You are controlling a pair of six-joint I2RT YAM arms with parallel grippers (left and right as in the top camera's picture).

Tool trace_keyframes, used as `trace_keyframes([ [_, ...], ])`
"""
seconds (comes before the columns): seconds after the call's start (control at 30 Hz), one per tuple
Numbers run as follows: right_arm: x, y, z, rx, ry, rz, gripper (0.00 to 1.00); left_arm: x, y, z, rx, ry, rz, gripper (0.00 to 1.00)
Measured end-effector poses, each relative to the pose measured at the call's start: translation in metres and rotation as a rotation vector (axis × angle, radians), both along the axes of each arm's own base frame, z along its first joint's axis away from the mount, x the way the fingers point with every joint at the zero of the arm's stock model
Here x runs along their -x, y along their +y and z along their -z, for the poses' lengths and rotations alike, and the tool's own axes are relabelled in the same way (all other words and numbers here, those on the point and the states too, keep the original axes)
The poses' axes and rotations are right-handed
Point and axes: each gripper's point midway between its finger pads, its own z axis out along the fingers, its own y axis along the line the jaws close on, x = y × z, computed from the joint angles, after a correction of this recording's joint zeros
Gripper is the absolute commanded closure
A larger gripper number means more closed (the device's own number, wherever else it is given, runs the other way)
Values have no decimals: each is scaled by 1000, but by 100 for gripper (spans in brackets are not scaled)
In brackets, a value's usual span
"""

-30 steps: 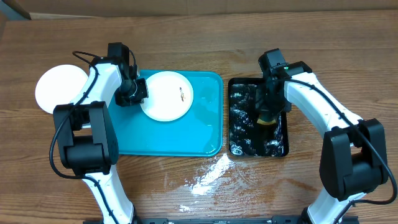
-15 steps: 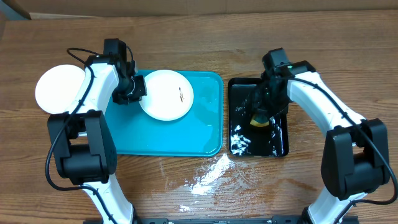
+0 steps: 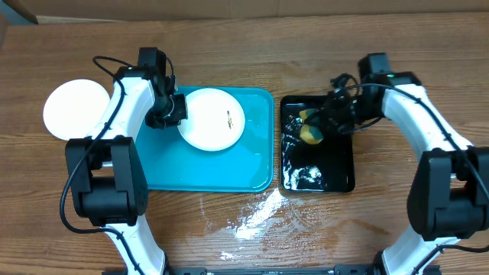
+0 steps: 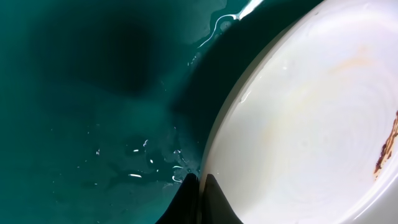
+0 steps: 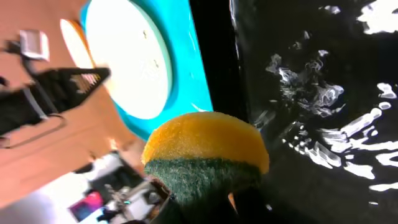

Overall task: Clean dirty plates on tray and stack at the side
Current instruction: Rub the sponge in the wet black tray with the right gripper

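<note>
I find the left gripper point(image 3: 177, 111) pinched shut on the left rim of a white plate point(image 3: 218, 126). The plate is within the turquoise tray point(image 3: 229, 172), at its upper middle, and a brown smear point(image 4: 387, 146) marks its face. A second white plate point(image 3: 72, 108) sits on the table point(image 3: 397, 46), left of the tray. The right gripper point(image 3: 321, 126) is clamped on a yellow-and-green sponge point(image 5: 205, 146) over the wet black tray point(image 3: 328, 172).

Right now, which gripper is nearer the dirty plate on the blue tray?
Left. The left gripper is shut on the plate at its rim; the right gripper holds a sponge over the black tray, well clear of the plate.
</note>
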Motion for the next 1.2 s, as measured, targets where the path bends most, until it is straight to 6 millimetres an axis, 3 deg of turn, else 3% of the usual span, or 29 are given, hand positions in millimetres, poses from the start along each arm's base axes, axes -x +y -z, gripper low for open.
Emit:
trace_keyframes([
  [0.13,1,-11,0,1,7,13,96,0,0,0,-2,0,0,96],
  [0.27,3,-5,-2,-18,8,-1,96,0,0,0,-2,1,0,96],
  [0.37,5,-8,16,131,19,-8,96,1,0,0,-2,6,-6,96],
  [0.47,11,-4,22,185,28,-30,96,4,0,0,0,17,-22,96],
  [0.57,10,7,17,144,13,-46,96,3,0,0,0,13,-23,96],
  [0.67,22,4,12,100,82,-42,96,3,0,-1,0,13,-23,96],
  [0.83,20,-12,4,32,81,-14,96,3,0,-1,1,13,-26,96],
  [1.0,20,-4,-14,-102,40,-41,96,4,0,-1,1,16,-26,96],
  [1.2,23,0,-19,-139,31,-59,96,5,0,-1,0,20,-26,96],
])
